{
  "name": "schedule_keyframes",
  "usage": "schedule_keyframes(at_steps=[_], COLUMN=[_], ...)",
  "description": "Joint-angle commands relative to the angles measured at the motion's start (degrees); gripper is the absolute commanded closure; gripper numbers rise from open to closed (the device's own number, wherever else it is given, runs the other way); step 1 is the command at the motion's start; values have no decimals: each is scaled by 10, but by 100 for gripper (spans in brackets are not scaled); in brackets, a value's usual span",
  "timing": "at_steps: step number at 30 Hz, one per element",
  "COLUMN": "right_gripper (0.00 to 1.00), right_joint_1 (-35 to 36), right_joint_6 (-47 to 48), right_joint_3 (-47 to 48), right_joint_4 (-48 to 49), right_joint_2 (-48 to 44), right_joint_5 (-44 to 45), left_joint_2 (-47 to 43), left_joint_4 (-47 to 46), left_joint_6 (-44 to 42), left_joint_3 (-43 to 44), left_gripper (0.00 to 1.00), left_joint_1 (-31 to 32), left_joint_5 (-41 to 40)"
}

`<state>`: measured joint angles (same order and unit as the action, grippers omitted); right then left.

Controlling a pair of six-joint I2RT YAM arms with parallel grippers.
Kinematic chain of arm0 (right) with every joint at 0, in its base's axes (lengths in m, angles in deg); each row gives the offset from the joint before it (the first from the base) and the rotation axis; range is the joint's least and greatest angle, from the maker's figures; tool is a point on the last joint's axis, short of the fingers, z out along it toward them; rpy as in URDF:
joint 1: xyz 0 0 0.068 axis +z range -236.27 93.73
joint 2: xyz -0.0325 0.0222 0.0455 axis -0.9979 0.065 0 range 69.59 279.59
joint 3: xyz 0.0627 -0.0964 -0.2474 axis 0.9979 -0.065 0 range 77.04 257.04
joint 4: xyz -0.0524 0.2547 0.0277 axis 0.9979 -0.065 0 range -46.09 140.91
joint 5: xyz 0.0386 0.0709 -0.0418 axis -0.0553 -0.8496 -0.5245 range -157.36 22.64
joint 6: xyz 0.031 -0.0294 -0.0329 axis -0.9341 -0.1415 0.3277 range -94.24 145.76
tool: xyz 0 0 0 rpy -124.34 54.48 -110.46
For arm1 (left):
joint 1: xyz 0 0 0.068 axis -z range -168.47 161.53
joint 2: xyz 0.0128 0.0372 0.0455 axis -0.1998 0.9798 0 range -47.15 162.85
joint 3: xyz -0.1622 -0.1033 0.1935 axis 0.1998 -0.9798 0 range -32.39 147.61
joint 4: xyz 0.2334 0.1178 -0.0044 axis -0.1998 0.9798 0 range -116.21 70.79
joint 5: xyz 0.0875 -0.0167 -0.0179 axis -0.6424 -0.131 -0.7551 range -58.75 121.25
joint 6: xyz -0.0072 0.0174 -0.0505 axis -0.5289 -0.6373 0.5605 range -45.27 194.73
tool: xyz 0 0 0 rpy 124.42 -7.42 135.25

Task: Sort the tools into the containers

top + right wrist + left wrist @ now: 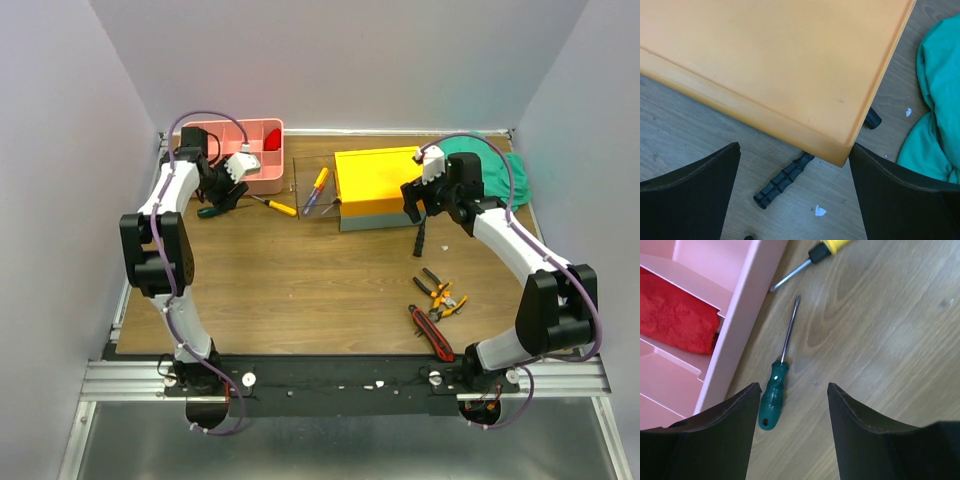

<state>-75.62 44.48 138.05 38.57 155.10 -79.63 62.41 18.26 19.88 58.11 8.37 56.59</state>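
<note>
Left wrist view: the left tool (794, 386) hangs wide and empty over a slim green-handled steel screwdriver (774, 400). It lies on the wooden counter (880, 340), blade toward 12 o'clock, just beside the pink plastic compartment tray (735, 310) at 9 o'clock. Closing here could catch the tray wall or roll the handle away. The right tool (795, 146), also wide and empty, hovers over the corner of the yellow toolbox lid (765, 60). The black ribbed hammer handle (782, 182) lies at 6 o'clock, partly beneath the lid, so descending could strike it. No writing is legible.

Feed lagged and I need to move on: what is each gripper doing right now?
Left gripper: open, empty, above a green-handled screwdriver on the table.
Right gripper: open, empty, over the yellow lid corner.
</note>
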Motion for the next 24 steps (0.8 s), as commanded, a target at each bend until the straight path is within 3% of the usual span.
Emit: schedule_keyframes(at_steps=[1, 11, 24], right_gripper=[4, 4, 4], right_joint_1=[-1, 0, -1], right_joint_6=[5, 14, 14], right_joint_3=[8, -8, 15], right_joint_4=[-6, -6, -12], right_joint_2=[-4, -16, 7], right_joint_5=[-8, 0, 1], left_joint_2=[42, 116, 113], left_joint_4=[93, 188, 78], left_joint_6=[-147, -163, -160], left_joint_3=[66, 125, 58], left_gripper=[34, 38, 37], left_joint_1=[0, -4, -26], left_joint_5=[-59, -100, -158])
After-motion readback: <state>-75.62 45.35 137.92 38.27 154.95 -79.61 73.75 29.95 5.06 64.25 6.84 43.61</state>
